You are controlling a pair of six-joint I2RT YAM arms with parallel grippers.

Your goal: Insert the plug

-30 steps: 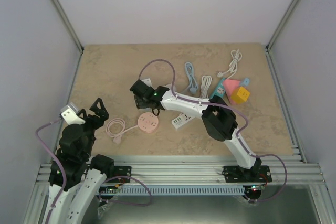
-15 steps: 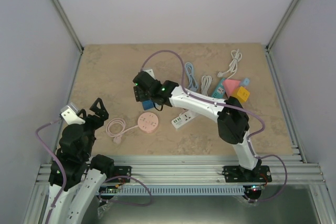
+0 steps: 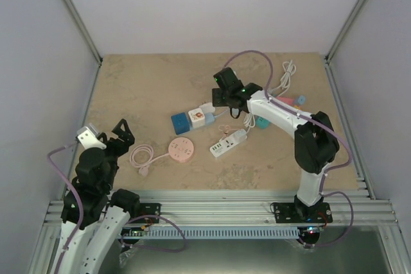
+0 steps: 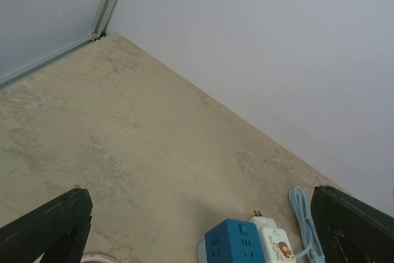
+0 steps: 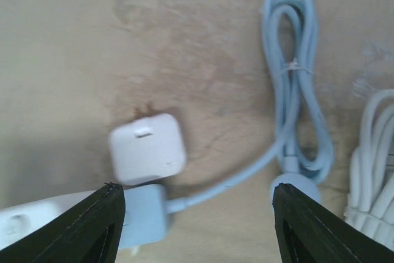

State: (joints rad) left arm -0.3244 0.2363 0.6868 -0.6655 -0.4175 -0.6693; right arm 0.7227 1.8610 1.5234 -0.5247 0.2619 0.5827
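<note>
Here, the right claw (image 5: 196, 192) hovers spread and empty over the white plug (image 5: 148, 155) lying on the surface (image 5: 61, 29) beside a blue cable (image 5: 295, 90), so it should centre before pinching its flat sides; the left claw (image 4: 202, 192) sits spread.

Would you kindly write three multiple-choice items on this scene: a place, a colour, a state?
1. The pink round strip lies: A) against the back wall B) nearer the arm bases than the blue cube socket C) atop that socket.
2. The coiled cable below the right gripper is: A) red B) black C) light blue.
3. The left gripper is: A) open, empty B) shut on a plug C) holding cable.
Answers: B, seen in the top view; C, plain in the wrist view; A, jaws wide apart, nothing between.
</note>
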